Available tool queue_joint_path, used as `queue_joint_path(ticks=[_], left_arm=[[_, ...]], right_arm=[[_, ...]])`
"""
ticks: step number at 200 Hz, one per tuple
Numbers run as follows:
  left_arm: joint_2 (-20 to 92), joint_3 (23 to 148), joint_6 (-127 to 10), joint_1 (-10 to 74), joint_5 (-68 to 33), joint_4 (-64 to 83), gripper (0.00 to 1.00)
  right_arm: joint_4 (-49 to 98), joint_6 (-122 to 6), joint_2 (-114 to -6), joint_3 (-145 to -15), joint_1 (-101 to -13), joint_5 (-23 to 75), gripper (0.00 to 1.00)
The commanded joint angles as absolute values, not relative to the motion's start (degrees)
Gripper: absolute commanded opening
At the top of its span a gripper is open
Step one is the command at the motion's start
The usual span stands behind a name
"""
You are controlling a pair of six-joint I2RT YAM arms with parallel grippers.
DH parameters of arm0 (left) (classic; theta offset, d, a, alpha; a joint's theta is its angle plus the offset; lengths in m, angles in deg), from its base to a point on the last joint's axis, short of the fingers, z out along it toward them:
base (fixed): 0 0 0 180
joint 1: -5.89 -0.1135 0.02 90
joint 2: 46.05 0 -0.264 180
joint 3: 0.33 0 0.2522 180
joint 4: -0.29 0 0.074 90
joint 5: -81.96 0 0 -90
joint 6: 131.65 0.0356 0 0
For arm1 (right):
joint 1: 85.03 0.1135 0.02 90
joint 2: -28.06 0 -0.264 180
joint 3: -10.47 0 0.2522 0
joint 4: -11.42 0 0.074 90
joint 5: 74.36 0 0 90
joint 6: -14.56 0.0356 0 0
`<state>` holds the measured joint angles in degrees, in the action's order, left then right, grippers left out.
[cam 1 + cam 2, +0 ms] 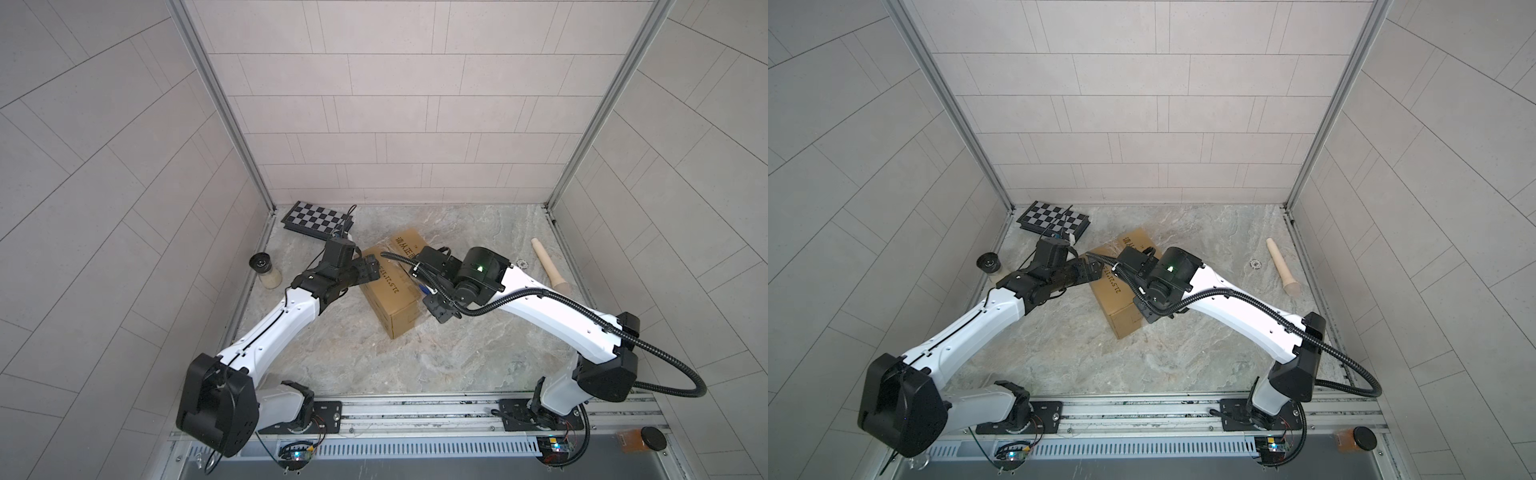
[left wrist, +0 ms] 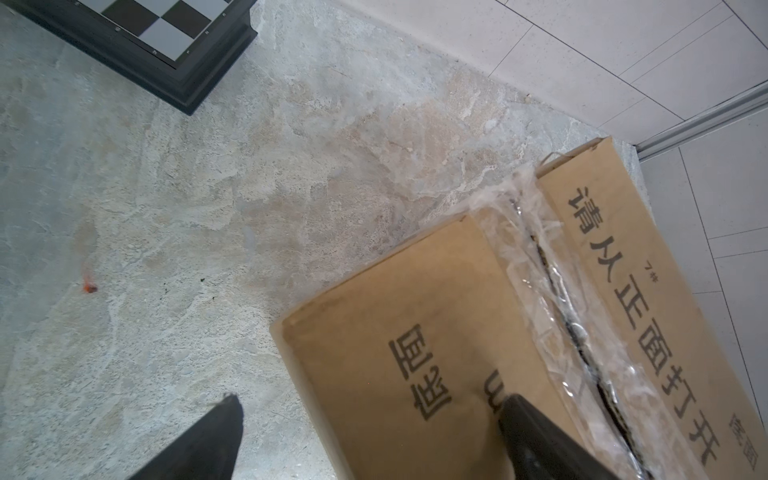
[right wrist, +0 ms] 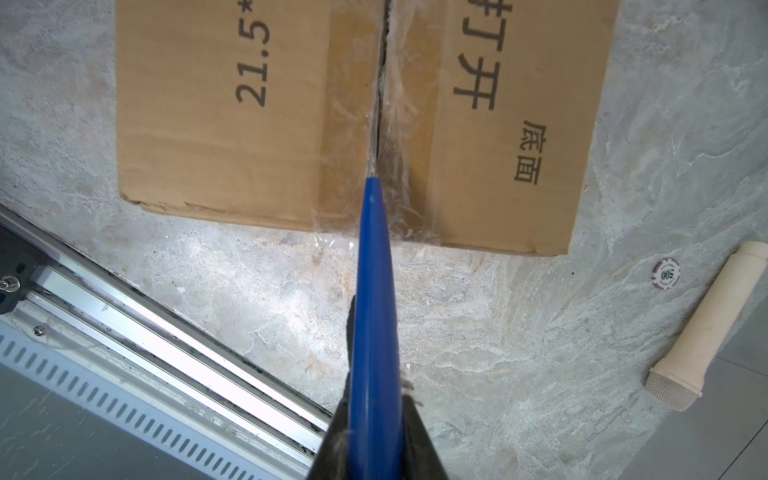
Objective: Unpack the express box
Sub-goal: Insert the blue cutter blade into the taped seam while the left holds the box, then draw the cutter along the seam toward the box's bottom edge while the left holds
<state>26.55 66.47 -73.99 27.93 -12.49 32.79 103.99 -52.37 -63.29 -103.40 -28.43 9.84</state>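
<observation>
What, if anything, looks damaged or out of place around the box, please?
The clear tape along the top seam of the box is crumpled and split, with a dark gap showing along it. The blue stick in the right tool has its tip at that seam.

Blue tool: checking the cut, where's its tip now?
In the right wrist view, the blue tool, held in the right gripper, has its tip on the taped seam of the express box, near its edge facing the metal rail.
</observation>
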Motion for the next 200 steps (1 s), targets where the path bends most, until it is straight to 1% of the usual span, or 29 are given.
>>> queue_joint_path(ticks=[1, 21, 40, 67, 98, 115, 157, 200], left_arm=[[28.9, 64.1, -73.2, 27.1, -7.4, 42.1, 1.00], [27.1, 64.1, -73.0, 27.1, -10.5, 40.1, 1.00], [22.9, 64.5, -72.7, 27.1, -13.4, 37.7, 1.00], [18.1, 68.8, -71.1, 27.1, -13.4, 39.9, 1.00], [15.5, 71.7, -71.1, 27.2, -14.4, 41.4, 1.00], [16.4, 71.5, -72.4, 27.7, -16.2, 39.4, 1.00], [23.9, 72.5, -72.8, 31.8, -11.5, 41.7, 1.00], [30.1, 71.8, -73.3, 32.7, -2.0, 49.5, 1.00]], right_arm=[[110.9, -52.9, -63.7, -102.8, -28.0, 13.9, 0.00], [107.5, -53.3, -65.8, -103.6, -28.3, 14.1, 0.00], [105.2, -54.3, -67.1, -104.5, -28.8, 14.6, 0.00], [104.5, -55.7, -68.5, -106.7, -29.6, 15.2, 0.00], [104.9, -56.6, -68.9, -107.5, -29.7, 14.8, 0.00], [104.7, -56.5, -68.7, -107.2, -29.7, 14.8, 0.00], [104.1, -54.8, -67.4, -105.7, -29.7, 13.1, 0.00], [104.8, -52.2, -64.0, -102.5, -29.6, 10.0, 0.00]])
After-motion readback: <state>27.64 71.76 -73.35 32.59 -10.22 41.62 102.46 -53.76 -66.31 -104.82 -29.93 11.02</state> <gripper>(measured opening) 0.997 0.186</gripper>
